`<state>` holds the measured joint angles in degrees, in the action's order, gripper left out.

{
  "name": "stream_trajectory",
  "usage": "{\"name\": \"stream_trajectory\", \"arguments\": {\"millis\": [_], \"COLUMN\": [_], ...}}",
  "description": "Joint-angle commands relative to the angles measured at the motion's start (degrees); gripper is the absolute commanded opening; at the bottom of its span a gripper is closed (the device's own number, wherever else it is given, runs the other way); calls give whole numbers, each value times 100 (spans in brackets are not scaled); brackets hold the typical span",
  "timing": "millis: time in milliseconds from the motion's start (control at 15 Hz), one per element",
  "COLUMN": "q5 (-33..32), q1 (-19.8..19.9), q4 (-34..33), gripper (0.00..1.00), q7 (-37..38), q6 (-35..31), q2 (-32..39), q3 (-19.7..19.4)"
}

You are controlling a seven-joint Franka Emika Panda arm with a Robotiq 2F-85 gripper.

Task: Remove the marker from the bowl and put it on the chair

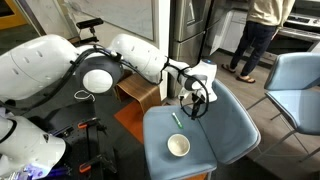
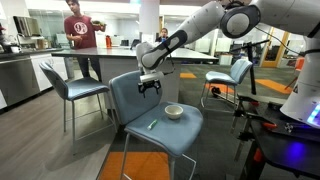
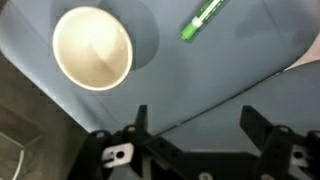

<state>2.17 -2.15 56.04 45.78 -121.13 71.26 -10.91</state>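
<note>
Green marker point(image 3: 203, 17) lies flat on the seat, already out of the bowl point(image 3: 93, 48). It's near the bowl but not touching, w/ a clear strip of blue-grey fabric btw them in the wrist view. In an exterior view it shows the same way, a thin green stick just off the bowl's rim.

The bowl is upright, cream inside and empty. It sits on the padded seat of the chair point(image 2: 128, 92), well in from the edges.

The gripper point(image 2: 150, 87) hangs above the seat, higher than the bowl and off to one side of it. Its jaws are spread wide w/ nothing btw them, and it touches neither bowl nor marker.

Judgement: both halves of the job look done, i.e. marker out of the bowl and resting on the chair. The step in hand is prob. just the pull-back after placing.

Nxt move needs no regrasp: lift up and away from the bowl, w/ the fingers kept clear of its rim and of the marker. A round pen on soft padding could roll if nudged.

Further out from the bowl are a thin-framed chair point(image 1: 300, 85) and a person point(image 1: 262, 30) standing in the bg, both well apart from it.
</note>
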Motion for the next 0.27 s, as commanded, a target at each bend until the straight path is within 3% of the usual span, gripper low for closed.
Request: {"name": "stream_trajectory", "arguments": {"millis": [0, 200], "q5": [-98, -148], "q1": [-17, -91], "q4": [1338, 2127], "gripper": [100, 100], "q7": [-1156, -1948], "q6": [-59, 116], "q2": [-1068, -1745], "q3": [175, 264]}}
